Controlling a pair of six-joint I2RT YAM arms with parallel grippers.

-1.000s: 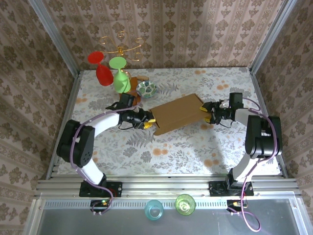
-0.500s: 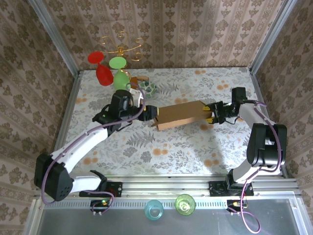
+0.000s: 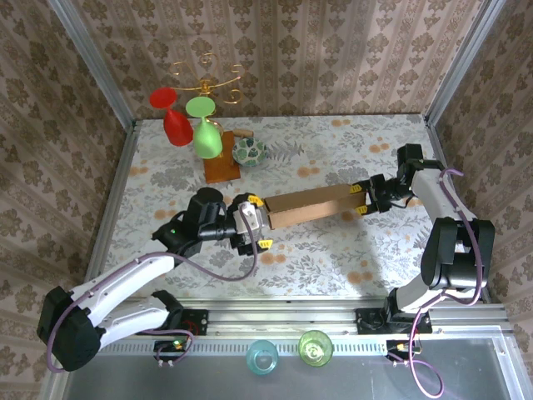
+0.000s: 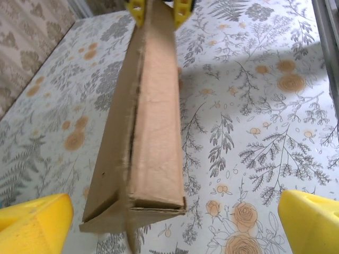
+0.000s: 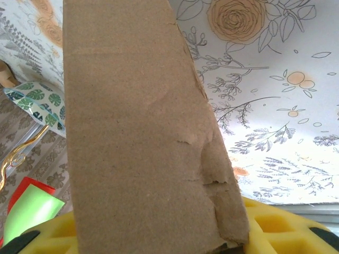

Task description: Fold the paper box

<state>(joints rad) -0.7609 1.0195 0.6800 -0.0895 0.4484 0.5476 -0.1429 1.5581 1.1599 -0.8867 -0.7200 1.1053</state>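
The paper box (image 3: pixel 306 206) is a long tan cardboard piece turned on edge, running left to right across mid-table. My right gripper (image 3: pixel 360 198) is shut on its right end; in the right wrist view the cardboard (image 5: pixel 137 132) rises from between the yellow pads (image 5: pixel 280 230). My left gripper (image 3: pixel 260 222) stands open at the box's left end, fingers wide on either side without touching. From the left wrist, the box's near end (image 4: pixel 153 201) sits between the yellow fingertips (image 4: pixel 32 222), with gaps on both sides, and the right gripper's fingers (image 4: pixel 183 8) clamp the far end.
A reddish wooden board (image 3: pixel 222 169), a patterned bowl (image 3: pixel 249 151), a red glass (image 3: pixel 172 121) and a green glass (image 3: pixel 205 133) under a gold rack (image 3: pixel 206 79) stand at the back left. Two cups (image 3: pixel 262 357) sit on the front rail.
My left gripper let go of the box's left end, opened wide and rose, staying at that end. The box turned up onto its edge while the right gripper kept its hold.
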